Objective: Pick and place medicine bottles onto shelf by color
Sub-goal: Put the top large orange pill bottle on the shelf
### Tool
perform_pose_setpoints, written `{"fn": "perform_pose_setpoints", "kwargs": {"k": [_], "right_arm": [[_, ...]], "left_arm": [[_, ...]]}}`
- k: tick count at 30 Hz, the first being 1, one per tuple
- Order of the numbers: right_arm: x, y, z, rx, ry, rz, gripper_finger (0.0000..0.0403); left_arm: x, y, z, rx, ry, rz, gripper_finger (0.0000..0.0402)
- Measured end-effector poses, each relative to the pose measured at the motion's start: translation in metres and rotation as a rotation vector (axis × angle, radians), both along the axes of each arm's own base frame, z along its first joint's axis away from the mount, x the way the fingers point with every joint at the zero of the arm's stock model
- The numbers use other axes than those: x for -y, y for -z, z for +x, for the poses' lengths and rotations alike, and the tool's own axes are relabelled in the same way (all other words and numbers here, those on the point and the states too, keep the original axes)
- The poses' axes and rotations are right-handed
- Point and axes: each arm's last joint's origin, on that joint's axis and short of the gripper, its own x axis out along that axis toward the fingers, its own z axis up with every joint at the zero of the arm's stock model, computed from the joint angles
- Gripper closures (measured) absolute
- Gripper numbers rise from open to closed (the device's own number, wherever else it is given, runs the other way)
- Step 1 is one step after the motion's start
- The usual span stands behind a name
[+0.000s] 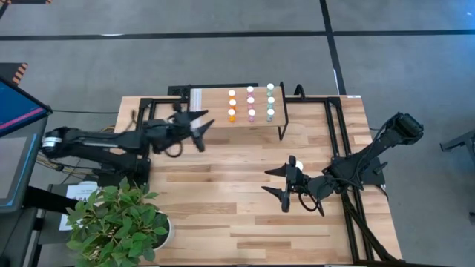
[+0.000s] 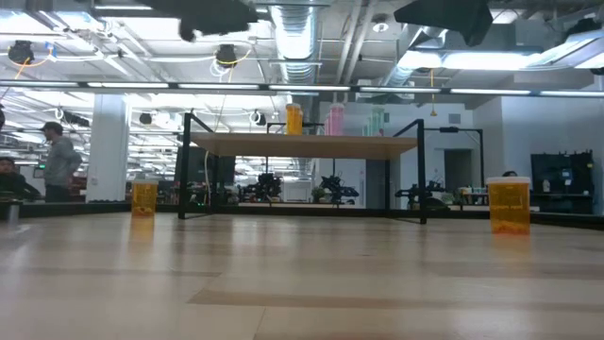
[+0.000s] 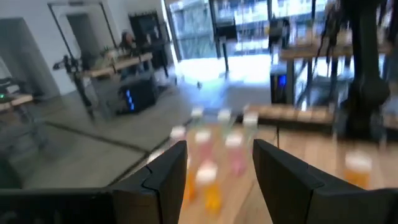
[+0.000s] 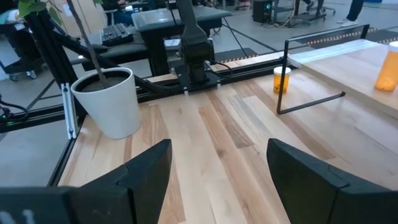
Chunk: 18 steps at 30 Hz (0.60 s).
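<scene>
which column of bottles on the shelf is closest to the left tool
The orange column of small white-capped bottles on the light-wood shelf. It stands nearest the left tool; the pink column and pale green column stand farther off.

Shelf left half seemingly free; bottles crowd right.

From my right wrist camera I see the right end effector with its two dark fingers spread wide and nothing between them, hanging over the bare wood table. A white pot with a thin plant stem stands near the table's edge. The other arm's base sits at the far side. A small orange bottle stands on the table beside the shelf's black leg; another orange bottle stands on the shelf.
</scene>
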Motion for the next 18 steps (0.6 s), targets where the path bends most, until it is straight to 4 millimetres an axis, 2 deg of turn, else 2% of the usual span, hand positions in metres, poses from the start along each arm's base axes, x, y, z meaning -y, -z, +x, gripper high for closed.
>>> {"fn": "perform_pose_setpoints", "kwargs": {"k": [4, 10, 14, 18], "right_arm": [[0.0, 0.0, 0.0, 0.001, 0.0, 0.002, 0.0119], [0.0, 0.0, 0.0, 0.003, 0.001, 0.004, 0.0119], [0.001, 0.0, 0.0, 0.003, 0.003, 0.005, 0.0119], [0.001, 0.0, 0.0, 0.003, 0.004, 0.006, 0.0119]], "left_arm": [[0.002, 0.0, -0.038, -0.115, -0.028, -0.06, 0.023], [-0.001, 0.012, -0.087, -0.224, -0.198, -0.179, 0.023], [-0.005, 0.023, -0.104, -0.294, -0.286, -0.261, 0.0231], [-0.011, 0.035, -0.111, -0.397, -0.384, -0.324, 0.0231]]}}
